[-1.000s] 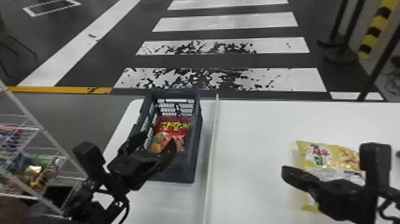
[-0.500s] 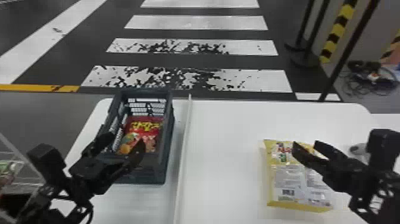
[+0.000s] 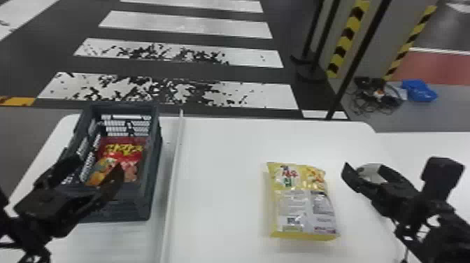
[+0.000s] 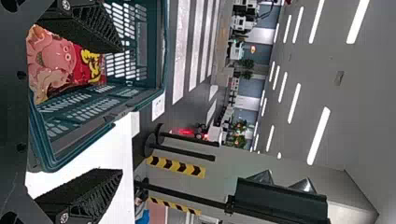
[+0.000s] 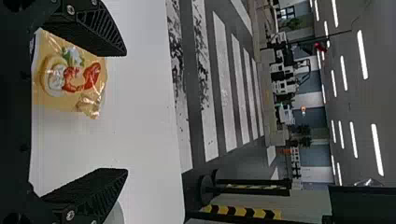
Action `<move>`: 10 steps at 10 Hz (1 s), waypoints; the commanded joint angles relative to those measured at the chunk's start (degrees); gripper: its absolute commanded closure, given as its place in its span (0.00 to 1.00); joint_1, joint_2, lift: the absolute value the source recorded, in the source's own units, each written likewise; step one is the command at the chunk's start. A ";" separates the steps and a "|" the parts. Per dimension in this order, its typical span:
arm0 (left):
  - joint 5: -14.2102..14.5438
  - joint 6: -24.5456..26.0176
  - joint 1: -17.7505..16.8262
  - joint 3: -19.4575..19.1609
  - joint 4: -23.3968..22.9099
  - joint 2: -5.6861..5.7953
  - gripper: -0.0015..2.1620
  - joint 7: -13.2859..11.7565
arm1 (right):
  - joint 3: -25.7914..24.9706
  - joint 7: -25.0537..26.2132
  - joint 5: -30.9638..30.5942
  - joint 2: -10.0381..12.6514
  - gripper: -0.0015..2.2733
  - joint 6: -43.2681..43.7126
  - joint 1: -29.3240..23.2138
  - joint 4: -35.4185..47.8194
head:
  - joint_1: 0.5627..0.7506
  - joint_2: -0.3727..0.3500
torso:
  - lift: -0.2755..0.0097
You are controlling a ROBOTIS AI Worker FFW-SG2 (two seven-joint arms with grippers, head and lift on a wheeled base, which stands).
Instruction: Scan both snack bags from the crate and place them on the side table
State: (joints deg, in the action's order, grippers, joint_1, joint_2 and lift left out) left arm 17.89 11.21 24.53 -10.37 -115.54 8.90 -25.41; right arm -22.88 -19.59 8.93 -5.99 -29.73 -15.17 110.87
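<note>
The red snack bag (image 3: 124,154) and yellow snack bag (image 3: 302,210) are shining like glossy plastic film, the crate (image 3: 154,168) is looking like matt plastic, and the tabletop (image 3: 227,182) is appearing smooth.

You can pick out large yellow Korean lettering across the red snack bag (image 3: 122,157) in the crate (image 3: 152,168), and smaller red and green Korean characters at the far end of the yellow snack bag (image 3: 302,190). Nearer you on that yellow one are pale panels (image 3: 323,206) of fine print and a square code (image 3: 294,220), too blurred to make out

Bright ceiling strip lights (image 4: 319,136) shine overhead.
</note>
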 commanded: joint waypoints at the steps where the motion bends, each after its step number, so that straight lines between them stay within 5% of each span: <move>1: -0.04 0.00 0.07 -0.09 -0.12 0.16 0.04 0.01 | -0.50 0.08 -5.94 -0.96 0.05 0.23 3.57 -6.02 | 0.70 0.28 | 0.63; 6: -0.48 -0.18 0.51 -0.35 0.76 0.24 0.04 0.54 | -0.23 -0.01 -7.43 -9.13 0.05 3.22 13.67 -26.23 | 0.70 0.17 | 0.63; 10: -0.39 -0.18 0.43 -0.35 0.58 -0.02 0.04 0.45 | 0.56 -2.12 -8.84 -12.56 0.05 3.40 17.37 -34.58 | 0.70 0.11 | 0.63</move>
State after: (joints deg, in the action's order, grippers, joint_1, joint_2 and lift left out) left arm 17.48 11.04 24.95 -10.75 -114.91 8.96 -24.96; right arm -22.33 -21.69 0.11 -18.34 -26.28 1.97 77.03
